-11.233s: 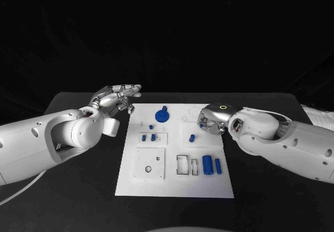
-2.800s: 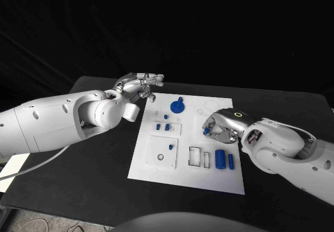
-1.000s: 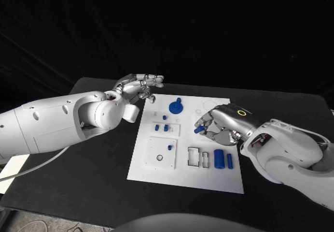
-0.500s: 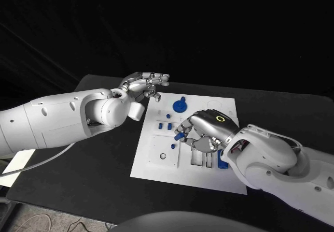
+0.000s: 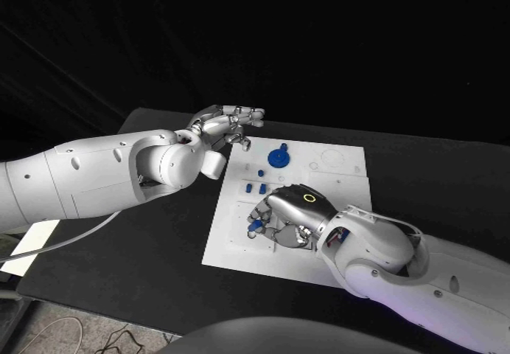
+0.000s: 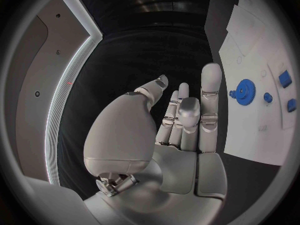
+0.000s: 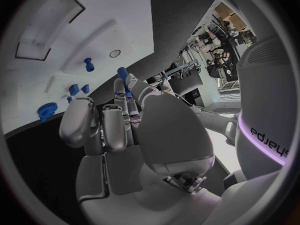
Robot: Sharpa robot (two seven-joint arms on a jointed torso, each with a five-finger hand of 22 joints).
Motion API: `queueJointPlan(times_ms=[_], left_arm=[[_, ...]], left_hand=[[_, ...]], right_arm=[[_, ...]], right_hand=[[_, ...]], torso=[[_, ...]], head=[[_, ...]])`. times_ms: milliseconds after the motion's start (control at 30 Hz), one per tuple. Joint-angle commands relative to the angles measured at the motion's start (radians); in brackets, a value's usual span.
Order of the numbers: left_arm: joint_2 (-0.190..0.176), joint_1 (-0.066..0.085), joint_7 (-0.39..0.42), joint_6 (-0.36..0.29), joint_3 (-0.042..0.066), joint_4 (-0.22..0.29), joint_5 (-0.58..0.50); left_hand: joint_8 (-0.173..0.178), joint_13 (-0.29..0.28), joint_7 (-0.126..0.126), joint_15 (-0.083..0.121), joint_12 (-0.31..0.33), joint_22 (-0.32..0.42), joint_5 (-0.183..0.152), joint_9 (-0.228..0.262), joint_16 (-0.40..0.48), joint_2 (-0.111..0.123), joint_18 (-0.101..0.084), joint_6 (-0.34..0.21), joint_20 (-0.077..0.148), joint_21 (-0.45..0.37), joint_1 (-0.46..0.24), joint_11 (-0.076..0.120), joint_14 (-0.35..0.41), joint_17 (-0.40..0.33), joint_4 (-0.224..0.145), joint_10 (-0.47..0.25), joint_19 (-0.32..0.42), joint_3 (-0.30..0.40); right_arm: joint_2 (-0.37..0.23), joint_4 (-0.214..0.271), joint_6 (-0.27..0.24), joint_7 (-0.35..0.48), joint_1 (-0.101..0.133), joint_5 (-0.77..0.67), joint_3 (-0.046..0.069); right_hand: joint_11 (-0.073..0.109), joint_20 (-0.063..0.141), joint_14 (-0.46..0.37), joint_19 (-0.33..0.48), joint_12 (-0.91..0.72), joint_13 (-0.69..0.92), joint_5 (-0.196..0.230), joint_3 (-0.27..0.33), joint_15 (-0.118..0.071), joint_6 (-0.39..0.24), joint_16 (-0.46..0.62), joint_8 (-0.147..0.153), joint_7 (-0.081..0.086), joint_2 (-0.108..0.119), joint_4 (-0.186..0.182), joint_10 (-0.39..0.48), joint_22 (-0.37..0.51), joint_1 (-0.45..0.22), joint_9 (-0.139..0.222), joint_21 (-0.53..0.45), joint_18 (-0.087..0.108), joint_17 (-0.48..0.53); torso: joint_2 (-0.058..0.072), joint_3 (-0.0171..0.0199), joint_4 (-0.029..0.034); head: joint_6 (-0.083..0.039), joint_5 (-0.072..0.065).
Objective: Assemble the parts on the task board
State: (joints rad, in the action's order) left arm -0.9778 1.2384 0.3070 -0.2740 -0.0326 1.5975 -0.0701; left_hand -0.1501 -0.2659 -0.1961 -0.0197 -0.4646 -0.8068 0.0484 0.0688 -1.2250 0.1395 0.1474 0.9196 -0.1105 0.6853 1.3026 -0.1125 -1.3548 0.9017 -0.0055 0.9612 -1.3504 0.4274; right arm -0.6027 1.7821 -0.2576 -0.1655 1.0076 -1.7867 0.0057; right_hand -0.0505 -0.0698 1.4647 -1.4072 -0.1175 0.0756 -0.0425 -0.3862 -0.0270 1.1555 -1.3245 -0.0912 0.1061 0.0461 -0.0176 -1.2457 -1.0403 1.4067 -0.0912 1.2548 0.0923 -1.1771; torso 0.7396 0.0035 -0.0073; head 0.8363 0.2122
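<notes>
The right hand [image 5: 285,219] has carried a small blue peg [image 5: 255,226] away from the task board's [image 5: 346,175] right side to hover over its lower left block, fingers [image 7: 120,96] pinched on the peg (so, likely, insertion into the hole there comes next). The left hand [image 5: 226,123] still hovers empty, fingers loosely spread, off the board's upper left corner above the bench [image 5: 435,177]. The blue gear [image 5: 278,156] stands near the board's top. The right arm hides the board's lower right, so the target hole and cylinders can't be made out.
</notes>
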Motion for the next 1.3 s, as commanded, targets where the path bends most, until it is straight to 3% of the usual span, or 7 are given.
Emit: queueJointPlan(times_ms=[33, 567, 1300], left_arm=[[0.002, 0.001, 0.007, 0.016, 0.000, 0.001, 0.005], [0.003, 0.001, 0.008, 0.016, 0.001, 0.004, 0.005], [0.002, 0.001, 0.009, 0.014, 0.001, 0.007, 0.005]], left_hand=[[-0.006, -0.002, 0.001, -0.001, -0.007, 0.001, 0.003, 0.000, 0.002, -0.003, 0.015, -0.007, -0.003, -0.004, 0.004, 0.000, 0.003, -0.001, 0.001, -0.004, 0.003, -0.006], [-0.006, -0.002, 0.001, -0.001, -0.007, 0.001, 0.003, 0.000, 0.002, -0.003, 0.015, -0.007, -0.003, -0.004, 0.004, 0.000, 0.003, -0.001, 0.001, -0.004, 0.003, -0.006], [-0.006, -0.002, 0.001, -0.001, -0.007, 0.001, 0.003, 0.000, 0.002, -0.003, 0.015, -0.007, -0.003, -0.004, 0.004, 0.000, 0.003, -0.001, 0.001, -0.004, 0.003, -0.006]], right_arm=[[0.016, -0.024, 0.027, 0.021, -0.006, -0.016, -0.004], [0.050, -0.077, 0.046, 0.013, -0.016, -0.040, -0.010], [0.070, -0.102, 0.116, -0.025, -0.016, -0.070, -0.014]], right_hand=[[0.001, 0.006, 0.040, 0.002, 0.005, -0.001, -0.006, -0.007, -0.007, 0.014, -0.003, -0.008, 0.008, -0.008, -0.002, -0.005, 0.001, -0.004, -0.021, 0.000, 0.008, -0.001], [0.000, 0.005, 0.039, 0.003, 0.008, -0.001, -0.006, -0.008, -0.006, 0.012, -0.002, -0.007, 0.010, -0.008, -0.002, -0.005, 0.002, -0.005, -0.021, -0.001, 0.008, 0.000], [-0.003, 0.004, 0.039, 0.004, 0.015, -0.002, -0.006, -0.008, -0.004, 0.008, 0.000, -0.003, 0.013, -0.006, -0.004, -0.004, 0.006, -0.013, -0.022, -0.004, 0.008, 0.003]], torso=[[0.000, -0.0006, 0.0007], [-0.001, -0.0001, -0.0002], [-0.001, 0.0001, -0.0010]], head=[[0.004, 0.003], [0.010, 0.006], [0.014, 0.008]])
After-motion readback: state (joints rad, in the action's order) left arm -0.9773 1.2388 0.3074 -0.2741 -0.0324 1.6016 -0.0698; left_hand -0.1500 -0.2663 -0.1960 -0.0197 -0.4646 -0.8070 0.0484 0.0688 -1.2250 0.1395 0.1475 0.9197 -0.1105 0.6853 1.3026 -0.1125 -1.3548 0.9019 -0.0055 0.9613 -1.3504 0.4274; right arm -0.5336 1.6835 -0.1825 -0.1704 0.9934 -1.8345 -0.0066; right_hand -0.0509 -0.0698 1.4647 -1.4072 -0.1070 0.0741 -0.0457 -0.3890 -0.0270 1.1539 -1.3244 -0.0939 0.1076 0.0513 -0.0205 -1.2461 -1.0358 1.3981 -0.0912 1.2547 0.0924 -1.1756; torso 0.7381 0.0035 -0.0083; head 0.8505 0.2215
